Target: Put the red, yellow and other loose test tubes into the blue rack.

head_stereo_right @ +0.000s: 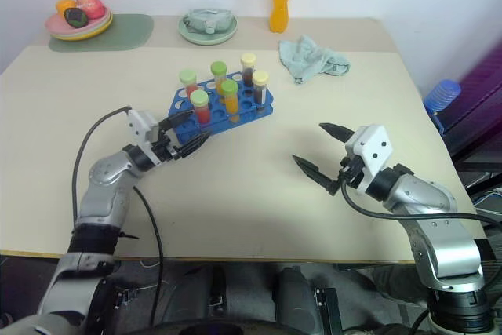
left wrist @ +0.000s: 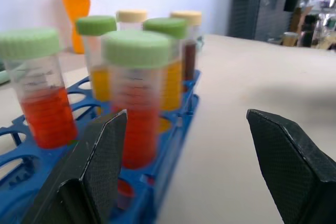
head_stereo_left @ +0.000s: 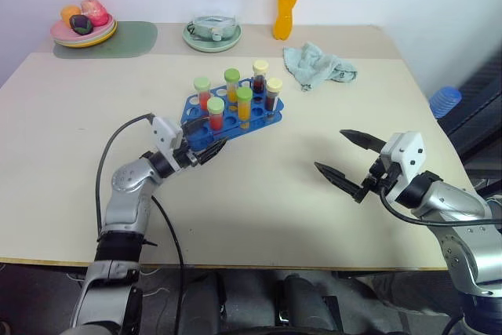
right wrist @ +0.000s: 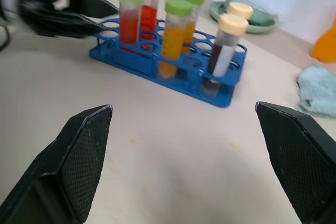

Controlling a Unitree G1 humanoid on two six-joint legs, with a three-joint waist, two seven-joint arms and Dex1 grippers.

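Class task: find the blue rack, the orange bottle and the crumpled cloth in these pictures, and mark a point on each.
Blue rack (head_stereo_left: 268, 120): left eye view, its right front edge.
Orange bottle (head_stereo_left: 285, 15): left eye view, mid body.
Cloth (head_stereo_right: 311, 57): right eye view, centre of the folds.

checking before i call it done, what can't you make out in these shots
- Rack: in the head views the left gripper covers its near corner, so the holes there are hidden.
- Tubes: label print is too small in the head views and blurred in the left wrist view.
- Bottle: its top is cut off by the frame edge.
- Plate: the items on it are too small to identify.
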